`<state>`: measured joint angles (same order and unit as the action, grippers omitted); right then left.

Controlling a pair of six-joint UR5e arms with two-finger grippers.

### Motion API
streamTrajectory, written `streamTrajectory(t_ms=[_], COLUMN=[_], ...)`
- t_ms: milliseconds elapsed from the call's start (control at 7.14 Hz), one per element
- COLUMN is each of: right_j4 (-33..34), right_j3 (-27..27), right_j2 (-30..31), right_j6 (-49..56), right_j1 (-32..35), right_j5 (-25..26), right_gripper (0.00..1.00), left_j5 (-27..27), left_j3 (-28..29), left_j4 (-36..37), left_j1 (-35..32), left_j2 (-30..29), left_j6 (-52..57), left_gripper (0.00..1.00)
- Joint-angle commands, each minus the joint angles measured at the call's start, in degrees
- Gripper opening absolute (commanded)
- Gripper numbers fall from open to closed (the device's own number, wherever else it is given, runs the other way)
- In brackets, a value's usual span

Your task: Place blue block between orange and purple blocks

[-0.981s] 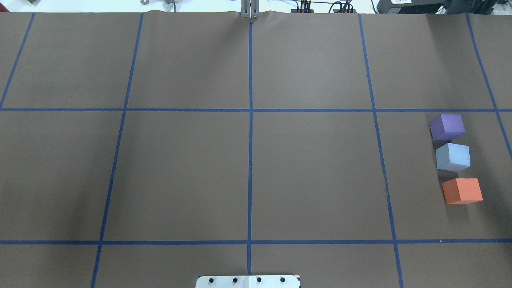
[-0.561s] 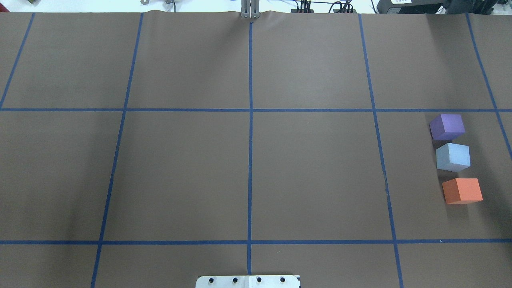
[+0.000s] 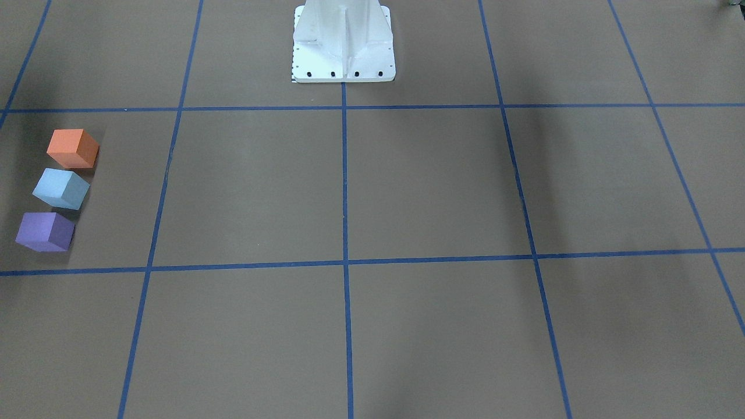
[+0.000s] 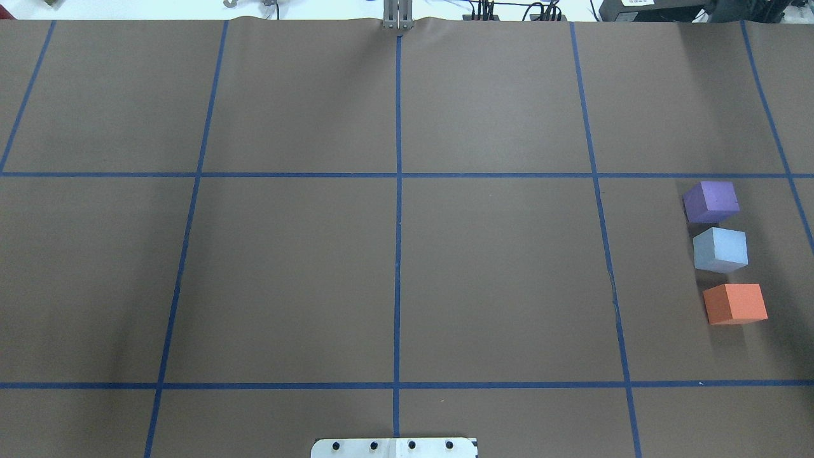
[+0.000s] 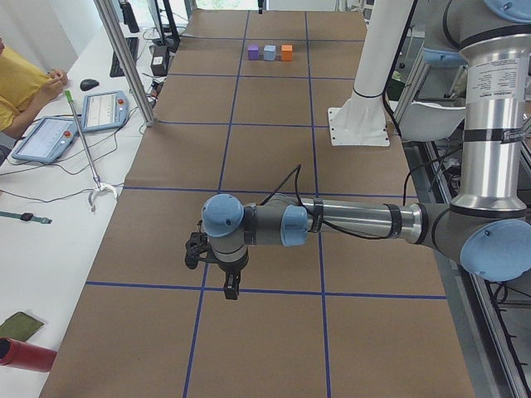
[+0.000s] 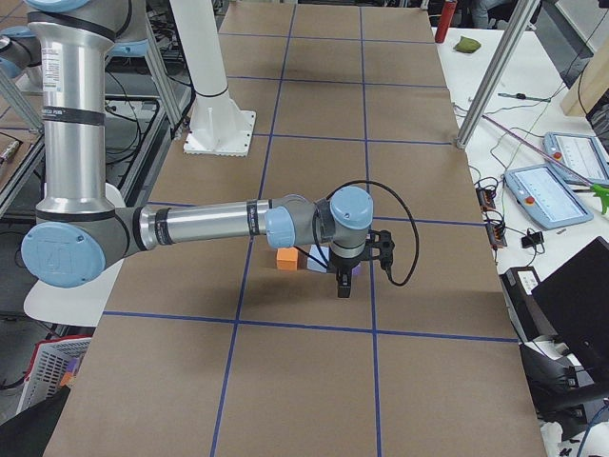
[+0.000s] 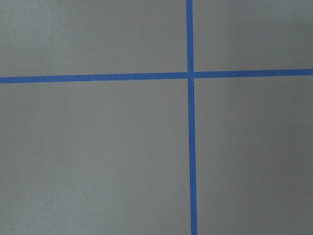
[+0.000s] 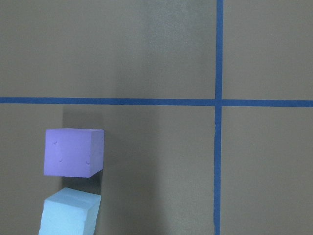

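The blue block [image 4: 720, 249] sits on the brown table between the purple block [image 4: 712, 201] and the orange block [image 4: 736, 303], in a short row at the right side. The front-facing view shows the same row: orange [image 3: 73, 148], blue [image 3: 61, 188], purple [image 3: 45, 231]. The right wrist view shows the purple block [image 8: 73, 152] and the top of the blue block [image 8: 71, 213]. My right gripper [image 6: 343, 286] hangs above the table by the row, touching no block. My left gripper [image 5: 228, 286] hangs over a tape crossing far from the blocks. I cannot tell whether either is open or shut.
Blue tape lines [image 4: 397, 191] divide the table into a grid. The robot's white base [image 3: 343, 41] stands at the near middle edge. A side bench with tablets [image 5: 50, 137], cables and a metal post [image 5: 124, 58] runs along the far edge, with a person there.
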<state>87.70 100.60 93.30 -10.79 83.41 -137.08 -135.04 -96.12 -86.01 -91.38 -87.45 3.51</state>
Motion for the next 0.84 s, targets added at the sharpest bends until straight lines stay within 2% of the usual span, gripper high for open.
streamTrajectory(t_ms=[0, 701], right_j4=[0.01, -0.07], right_j3=[0.30, 0.48], right_j2=[0.21, -0.49], right_j6=[-0.02, -0.20], right_j1=[-0.44, -0.53], right_j5=[-1.26, -1.26], right_gripper=[1.00, 1.00], left_j5=[0.04, 0.04], left_j3=[-0.12, -1.17], left_j4=[-0.04, -0.12], left_j1=[0.06, 0.06], left_j2=[-0.70, -0.70], left_j6=[0.01, 0.09], left_gripper=[1.00, 1.00])
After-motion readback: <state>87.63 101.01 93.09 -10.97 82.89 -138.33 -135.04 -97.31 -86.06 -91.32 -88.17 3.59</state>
